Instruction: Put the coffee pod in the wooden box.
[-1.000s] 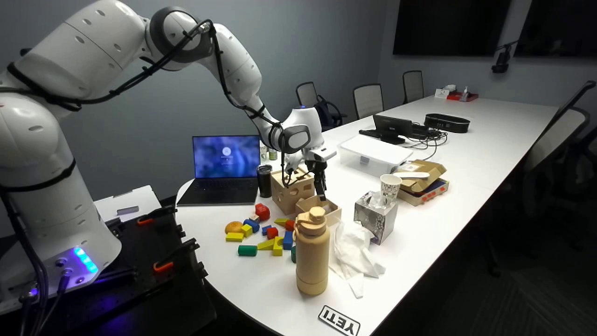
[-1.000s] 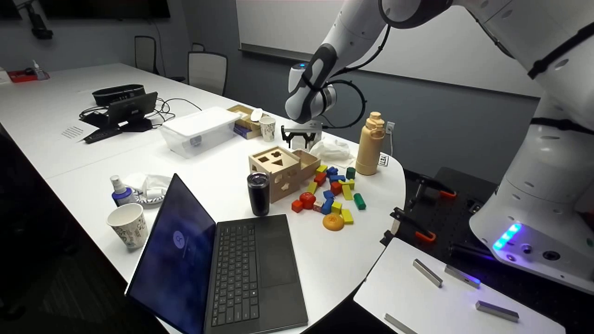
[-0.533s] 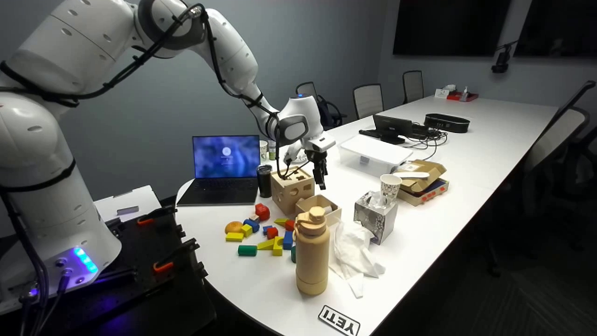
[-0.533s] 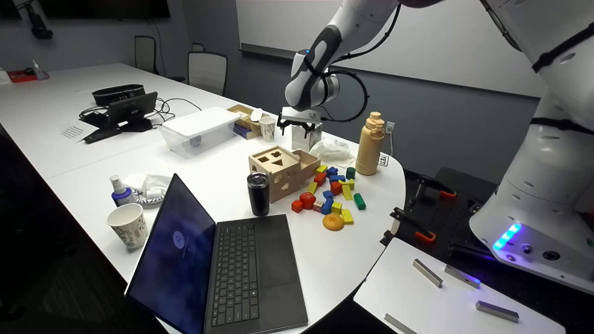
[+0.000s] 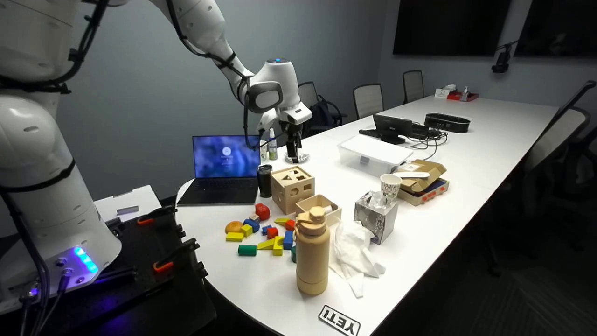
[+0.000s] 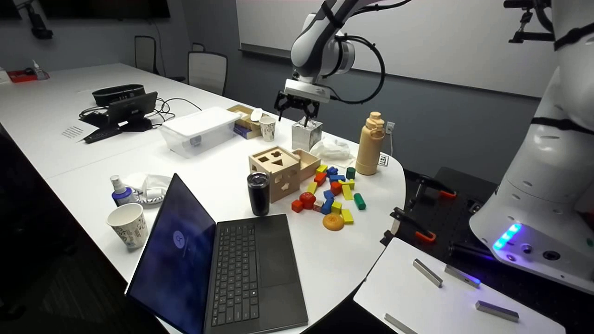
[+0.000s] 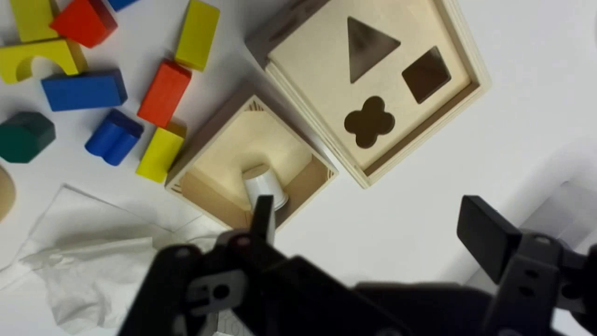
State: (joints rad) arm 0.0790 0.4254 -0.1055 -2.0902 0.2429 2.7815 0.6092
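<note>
Alignment Check Ahead of the Next Move

Tool state. The gripper (image 7: 366,214) is released: its fingers (image 7: 487,238) stand wide apart with nothing between them. In both exterior views it hangs in the air, above the table (image 5: 419,233).

Pod location. The coffee pod (image 7: 268,186) is inside the open wooden tray (image 7: 233,144), apparently on its side, with its rimmed end near a tray wall. The tray stands just beside the wooden box (image 7: 385,80) — the cube with cut-outs; whether the two touch cannot be told.

Controlling relation. In the wrist view, the pod lies to the left of the midpoint between the fingers. The finger at the left of that view covers part of the pod by line of sight only — the gripper is well above it. The pod's long axis slants from upper left to lower right, whereas the finger-to-finger line runs nearly level; the two are oblique.

Next move (judgement). If the cube is the destination, placement is not yet done: centre the gripper over the pod, rotate until the closing line crosses its long axis, then descend. Caution: the tray walls probably leave little finger clearance, and the cut-outs may prove too small. If the tray counts as the box, placement appears complete and no grasp is required.
</note>
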